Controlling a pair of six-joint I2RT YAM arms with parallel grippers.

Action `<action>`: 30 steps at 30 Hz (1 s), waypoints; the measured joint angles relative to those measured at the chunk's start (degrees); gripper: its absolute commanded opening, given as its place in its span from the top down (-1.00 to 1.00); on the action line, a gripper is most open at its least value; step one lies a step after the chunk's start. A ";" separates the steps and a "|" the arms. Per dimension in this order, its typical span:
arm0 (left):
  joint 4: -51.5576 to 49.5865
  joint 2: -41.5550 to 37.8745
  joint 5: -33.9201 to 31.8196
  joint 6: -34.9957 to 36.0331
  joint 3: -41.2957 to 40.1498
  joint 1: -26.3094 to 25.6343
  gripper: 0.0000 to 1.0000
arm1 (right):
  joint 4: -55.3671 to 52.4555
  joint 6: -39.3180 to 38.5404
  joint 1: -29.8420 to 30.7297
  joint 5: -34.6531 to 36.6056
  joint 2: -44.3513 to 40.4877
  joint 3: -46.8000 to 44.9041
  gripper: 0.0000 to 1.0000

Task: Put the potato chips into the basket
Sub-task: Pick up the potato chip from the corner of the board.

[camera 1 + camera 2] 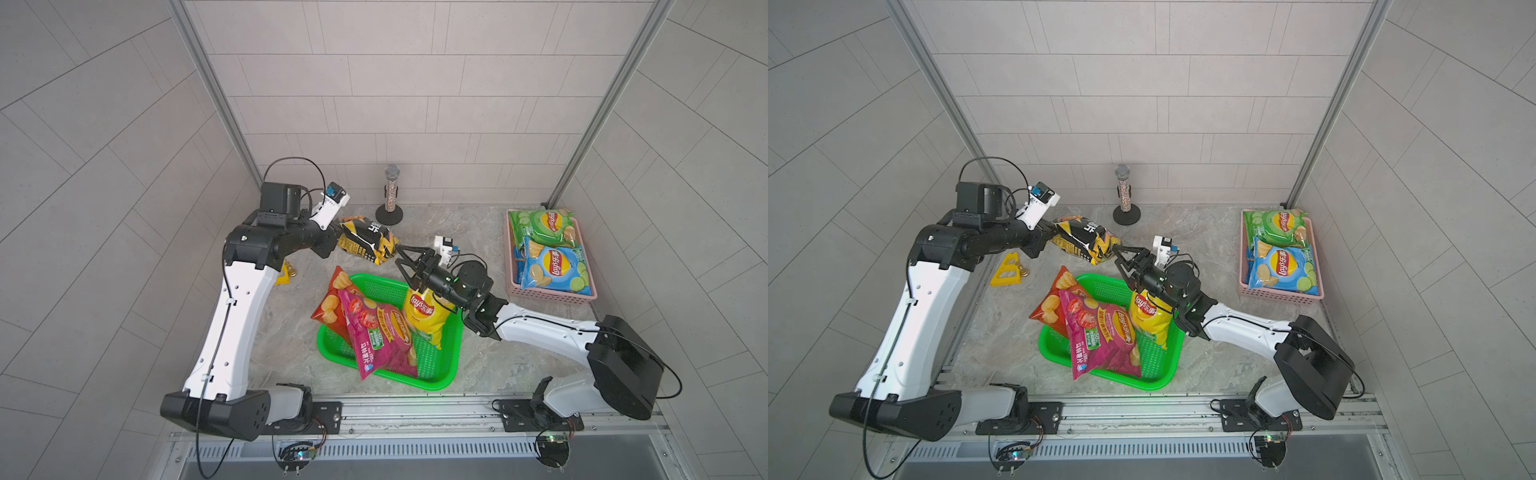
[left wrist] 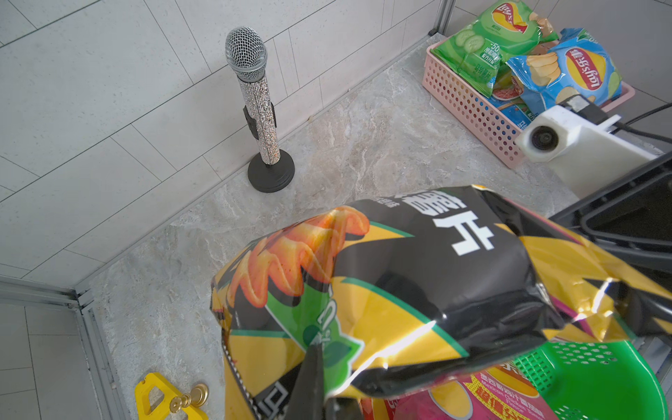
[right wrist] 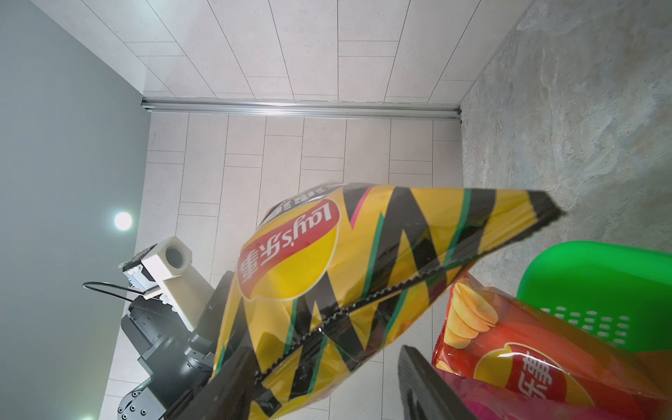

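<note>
Just behind green basket (image 1: 436,361): left gripper (image 1: 337,240) clamps black-yellow Lay's bag (image 1: 368,243); right gripper (image 1: 400,255) spread wide beside it.

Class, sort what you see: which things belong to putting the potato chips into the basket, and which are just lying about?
Belong: black-and-yellow Lay's bag, red-orange bag, magenta bag, yellow bag, green bag, blue bag, green basket, pink basket.
Lying about: microphone, yellow triangular piece, brass knob.

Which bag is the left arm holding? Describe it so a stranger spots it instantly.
Find the green basket in the middle. Behind it, toward the back wall, the left gripper holds a chip bag aloft. It alone is black with yellow zigzags.
</note>
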 measured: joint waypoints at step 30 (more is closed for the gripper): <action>-4.79 -5.95 8.61 6.19 -6.40 0.04 1.00 | -2.03 -4.46 -3.30 0.28 -2.62 1.20 1.00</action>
